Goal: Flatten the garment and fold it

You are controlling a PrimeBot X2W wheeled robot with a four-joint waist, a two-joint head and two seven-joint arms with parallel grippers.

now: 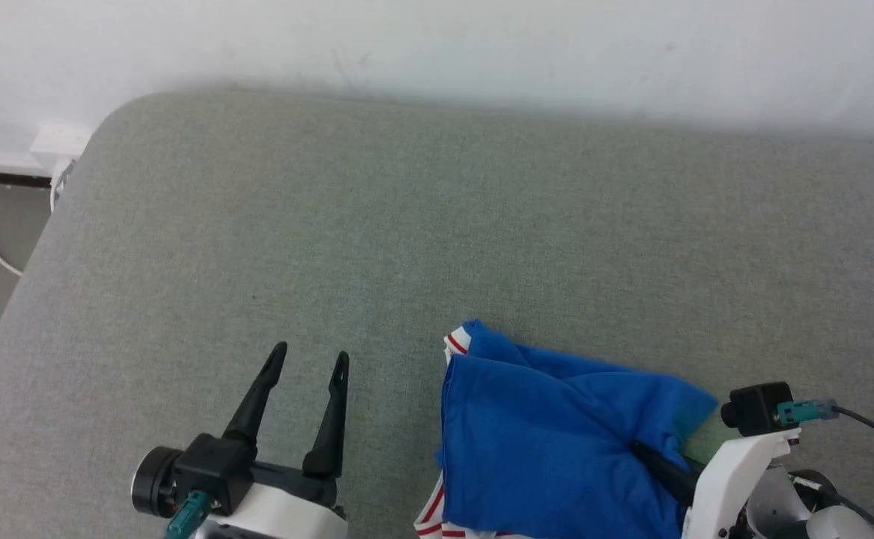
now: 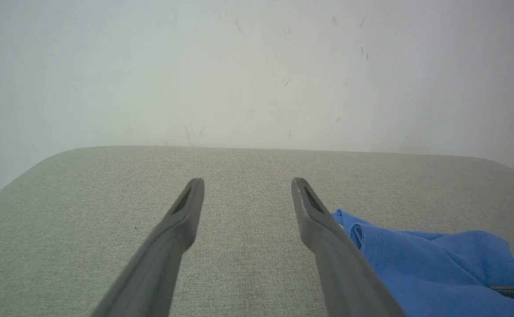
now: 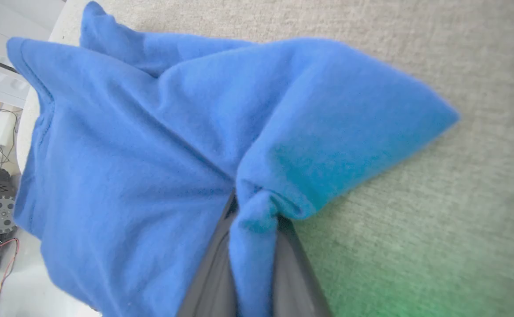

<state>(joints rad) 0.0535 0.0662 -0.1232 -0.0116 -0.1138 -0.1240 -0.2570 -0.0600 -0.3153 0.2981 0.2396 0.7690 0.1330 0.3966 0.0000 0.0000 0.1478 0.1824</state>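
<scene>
Crumpled blue jersey T-shirt (image 1: 556, 449) at near right of grey padded surface (image 1: 377, 224), lower edge cut off, right gripper (image 3: 257, 220) pinching a fold, fingertips buried, left gripper (image 1: 311, 353) spread wide, empty

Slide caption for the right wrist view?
Right gripper shut on a bunched fold of the blue garment lying on the grey fabric surface.

Crumpled royal-blue garment (image 1: 549, 442), bunched.
Red-striped white trim edges it; one fold sits pinched between the right fingers (image 3: 208, 277), the heap near the left fingers (image 1: 329, 427).
</scene>
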